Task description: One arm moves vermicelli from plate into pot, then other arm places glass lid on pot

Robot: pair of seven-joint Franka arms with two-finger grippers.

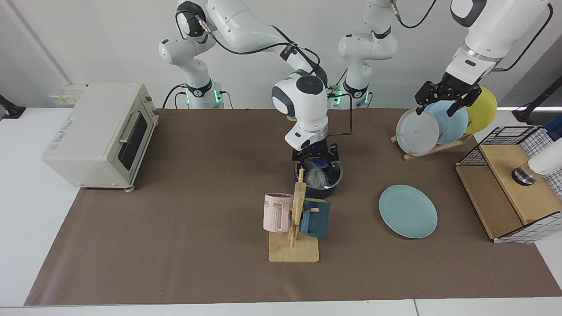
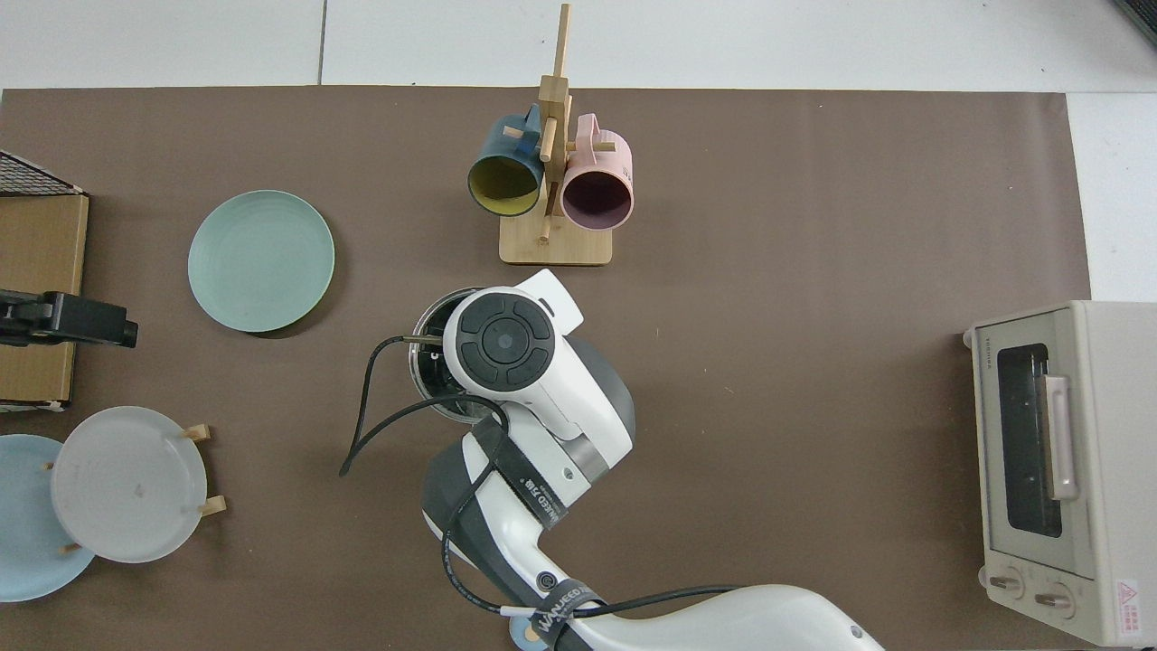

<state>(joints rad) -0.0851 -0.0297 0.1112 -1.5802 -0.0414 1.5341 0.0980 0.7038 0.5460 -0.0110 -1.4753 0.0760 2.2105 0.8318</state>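
Note:
The dark navy pot (image 1: 326, 191) stands mid-table behind the mug rack, and its rim (image 2: 425, 362) peeks out from under the arm in the top view. White vermicelli (image 1: 313, 177) lies inside it. The glass lid (image 1: 335, 168) rests on the pot with its blue knob (image 1: 322, 164) showing. My right gripper (image 1: 317, 159) hangs straight down right over the knob; the top view hides it under its own wrist. The teal plate (image 1: 408, 211) (image 2: 261, 260) lies bare to the side. My left gripper (image 1: 443, 100) waits open and empty, high up by the plate rack.
A wooden rack with a pink mug (image 1: 276, 212) and a navy mug (image 1: 314, 218) stands just in front of the pot. A plate rack (image 1: 432, 147) holds grey, sky-blue and yellow plates. A toaster oven (image 1: 101, 134) sits at one end, a wire-and-wood crate (image 1: 511, 184) at the other.

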